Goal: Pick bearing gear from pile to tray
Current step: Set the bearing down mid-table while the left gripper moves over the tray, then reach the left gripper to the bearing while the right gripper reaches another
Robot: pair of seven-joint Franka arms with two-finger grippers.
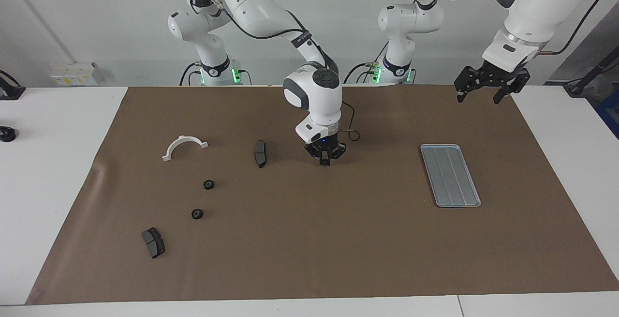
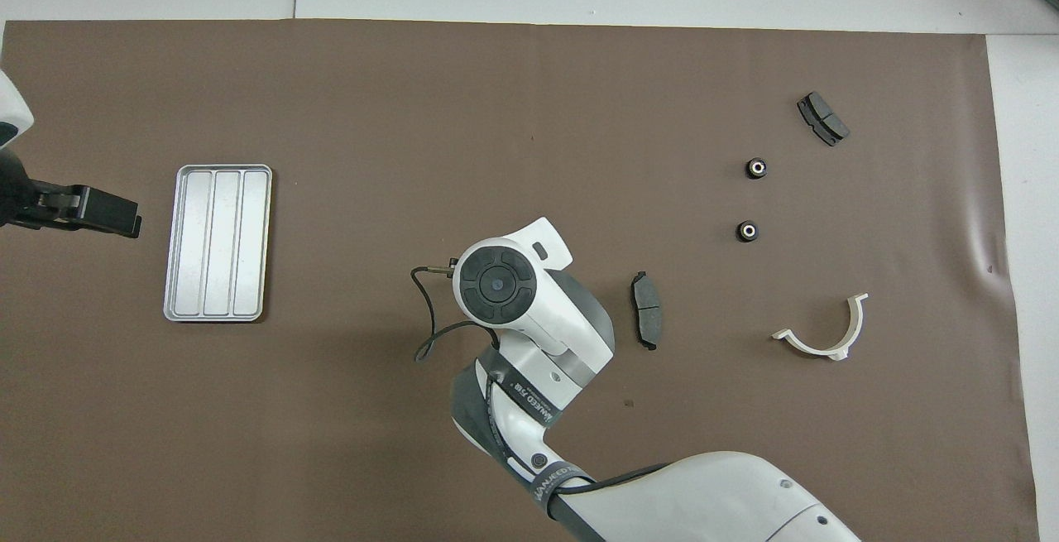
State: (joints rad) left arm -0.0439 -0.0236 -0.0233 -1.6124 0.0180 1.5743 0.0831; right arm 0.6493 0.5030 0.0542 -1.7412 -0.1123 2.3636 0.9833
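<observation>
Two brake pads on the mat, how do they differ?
The brake pad beside the right tool lies nearer the robots; the brake pad by the mat's corner lies farthest from them, past the two black rings. The first looks long, thin and slightly curved; the second looks shorter and blockier, with a groove across its face. The first points away from the robots; the second sits diagonal. Both are dark grey, flat on the mat, untouched.
</observation>
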